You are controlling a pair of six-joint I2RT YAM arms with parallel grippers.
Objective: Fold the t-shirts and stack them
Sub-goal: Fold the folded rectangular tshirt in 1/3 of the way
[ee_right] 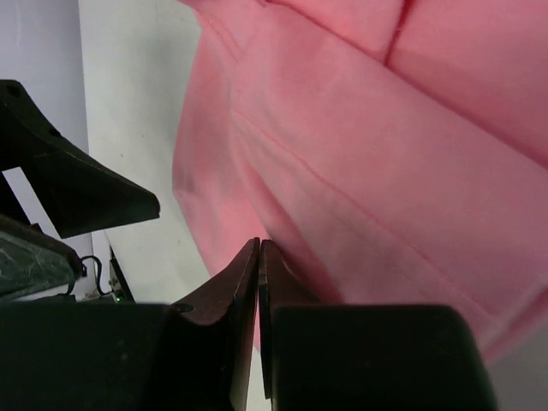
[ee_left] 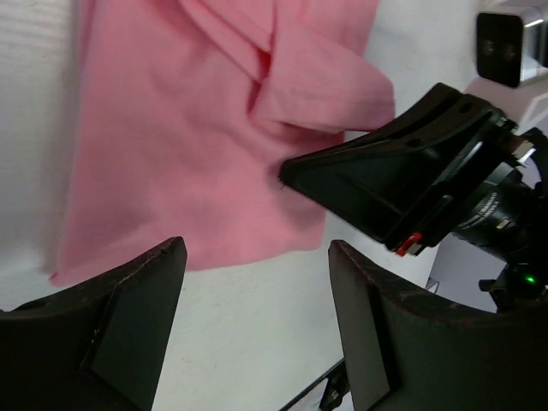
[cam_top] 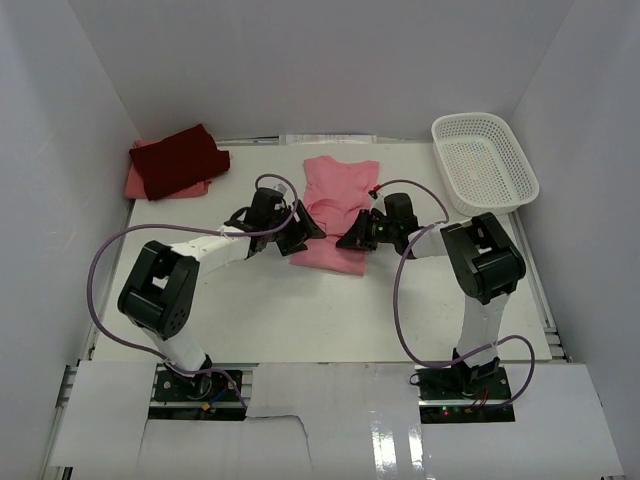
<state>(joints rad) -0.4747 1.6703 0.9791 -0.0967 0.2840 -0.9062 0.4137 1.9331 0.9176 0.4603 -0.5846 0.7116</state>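
Note:
The light pink t-shirt (cam_top: 335,200) lies partly folded at the table's middle back, and fills the left wrist view (ee_left: 188,154) and the right wrist view (ee_right: 385,154). My left gripper (cam_top: 306,231) is open and empty at its lower left edge, with its jaws (ee_left: 257,325) over the cloth's edge. My right gripper (cam_top: 350,240) is shut at its lower right edge. Its tips (ee_right: 259,248) rest against the cloth, and I see no cloth between them. The dark maroon t-shirt (cam_top: 182,157) lies on the salmon pink one (cam_top: 138,184) at the back left.
A white mesh basket (cam_top: 484,162) stands at the back right. White walls close in the table on three sides. The right gripper (ee_left: 385,184) shows close in front of the left wrist camera.

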